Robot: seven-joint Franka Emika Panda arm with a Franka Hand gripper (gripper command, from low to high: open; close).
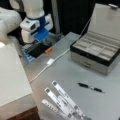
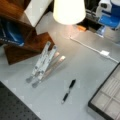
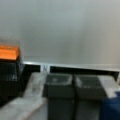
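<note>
One arm, white and blue, is sitting at a front view's top left, its gripper point(image 1: 46, 41) hanging low over the far edge of the grey table point(image 1: 100, 100). In the wrist view the two dark fingers point(image 3: 58, 83) are pressing side by side with no gap between them, holding nothing. Just beside the gripper an orange block point(image 1: 48, 50) is lying on a dark base; the same orange block point(image 3: 8, 53) is showing at the wrist view's left.

A white cable point(image 1: 53, 61) is running diagonally across the table, with a small white adapter partway along it; it is also appearing in a front view point(image 2: 100, 51) toward the right.

An open grey case point(image 1: 96, 53) with a raised lid and divided compartments is standing at a front view's right, well apart from the gripper. A black pen point(image 1: 90, 87) is lying on the table below the case, and is showing in both front views point(image 2: 68, 91).

Several folded metal strips, a stand point(image 1: 62, 102) of some kind, are lying at a front view's bottom; in a front view the stand point(image 2: 43, 63) is sitting beside a wooden shelf point(image 2: 30, 40). A lit lampshade point(image 2: 68, 11) is glowing at that view's top.
</note>
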